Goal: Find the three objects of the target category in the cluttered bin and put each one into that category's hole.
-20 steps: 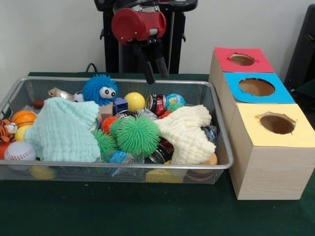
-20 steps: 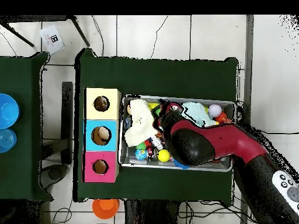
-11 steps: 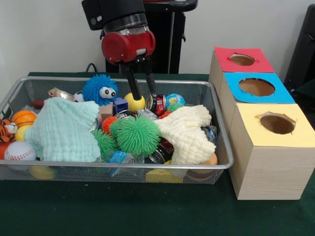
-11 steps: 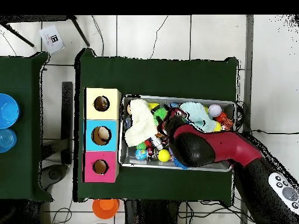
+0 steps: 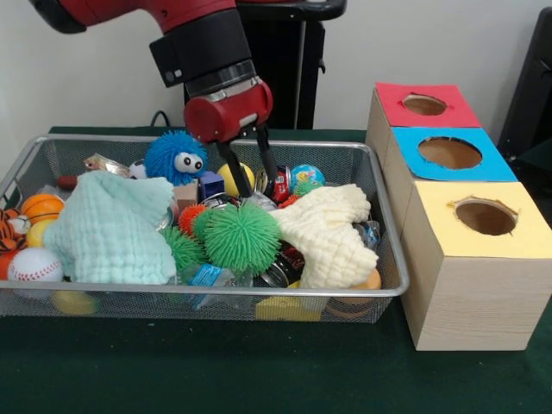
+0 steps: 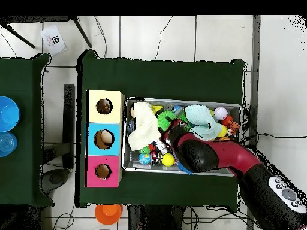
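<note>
Front view: the gripper (image 5: 255, 187) reaches into the wire bin (image 5: 379, 216) with its two fingers spread apart and nothing between them, seemingly set to straddle something in the clutter. The yellow ball (image 5: 235, 177) lies just behind the fingers, the dark can (image 5: 278, 183) partly behind the right-hand one in the picture. Which category is wanted cannot be told.

Overhead view: the red arm (image 6: 222, 157) hides the gripper; the three-hole box (image 6: 105, 138) sits just left of the bin.

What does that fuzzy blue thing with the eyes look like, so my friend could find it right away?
Start at the wire bin full of toys, and look to its back wall, left of the robot's claw. There sits the blue furry ball, behind the pale green cloth. It alone has two big googly eyes; the spiky green balls nearby have none.
</note>
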### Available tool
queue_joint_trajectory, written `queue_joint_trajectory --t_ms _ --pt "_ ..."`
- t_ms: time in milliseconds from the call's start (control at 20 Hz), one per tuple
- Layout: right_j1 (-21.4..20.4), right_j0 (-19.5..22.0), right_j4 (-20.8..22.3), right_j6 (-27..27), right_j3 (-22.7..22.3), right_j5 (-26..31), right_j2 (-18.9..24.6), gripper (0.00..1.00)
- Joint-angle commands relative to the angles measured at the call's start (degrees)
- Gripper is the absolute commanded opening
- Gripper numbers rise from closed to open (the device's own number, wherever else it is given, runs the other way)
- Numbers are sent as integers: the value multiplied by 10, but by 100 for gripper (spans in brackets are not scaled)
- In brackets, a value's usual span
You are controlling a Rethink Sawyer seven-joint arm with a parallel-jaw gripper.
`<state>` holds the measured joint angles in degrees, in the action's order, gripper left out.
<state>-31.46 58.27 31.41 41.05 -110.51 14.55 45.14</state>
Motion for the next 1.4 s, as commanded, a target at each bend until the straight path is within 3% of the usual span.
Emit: queue_joint_trajectory --t_ms 50,250,700,1050,1400 --pt "78 30 30 47 -10 -27 22 100" --pt "104 42 39 35 -6 -29 33 100" --pt "218 74 64 -16 18 -4 61 100" --pt "249 84 85 -16 24 2 83 100" --pt "251 55 118 -4 66 -2 47 100"
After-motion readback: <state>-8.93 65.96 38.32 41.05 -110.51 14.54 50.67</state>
